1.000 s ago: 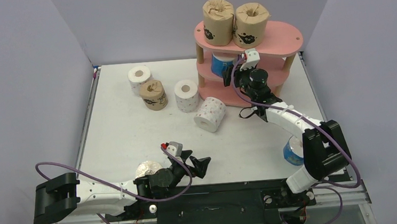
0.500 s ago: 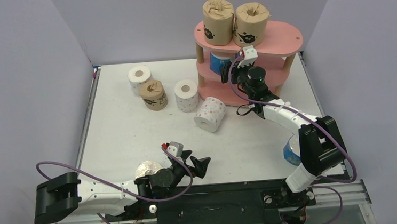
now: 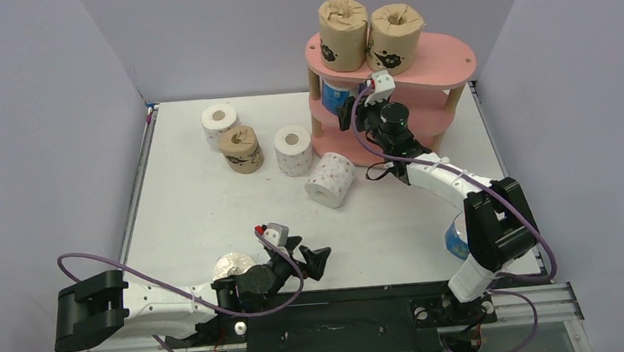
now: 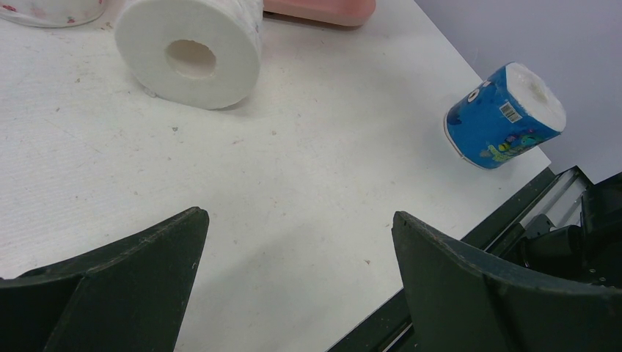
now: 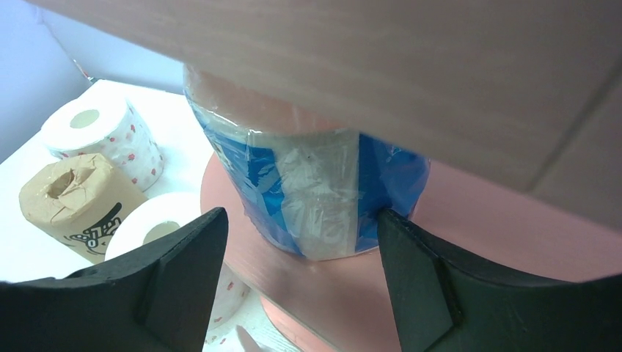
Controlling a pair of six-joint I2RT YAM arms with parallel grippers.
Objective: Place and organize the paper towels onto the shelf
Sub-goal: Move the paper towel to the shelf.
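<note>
The pink shelf (image 3: 443,61) stands at the back right, with two brown paper towels (image 3: 343,22) (image 3: 394,33) upright on its top board. A blue roll (image 5: 308,183) stands at the left end of the middle board (image 5: 469,235). My right gripper (image 3: 346,116) reaches in under the top board. It is open, its right fingertip (image 5: 389,227) against the roll's side and its left one a little apart from it. Near the front edge my left gripper (image 3: 311,260) is open and holds nothing.
On the table are two upright white dotted rolls (image 3: 220,120) (image 3: 293,148), a brown roll (image 3: 242,148) and a white roll on its side (image 3: 330,179). A blue roll (image 4: 506,114) stands by the right arm's base. Another roll (image 3: 232,266) shows beside my left arm.
My right gripper has slid left along the middle board, and the blue roll has shifted left with it. The left arm has not moved.
</note>
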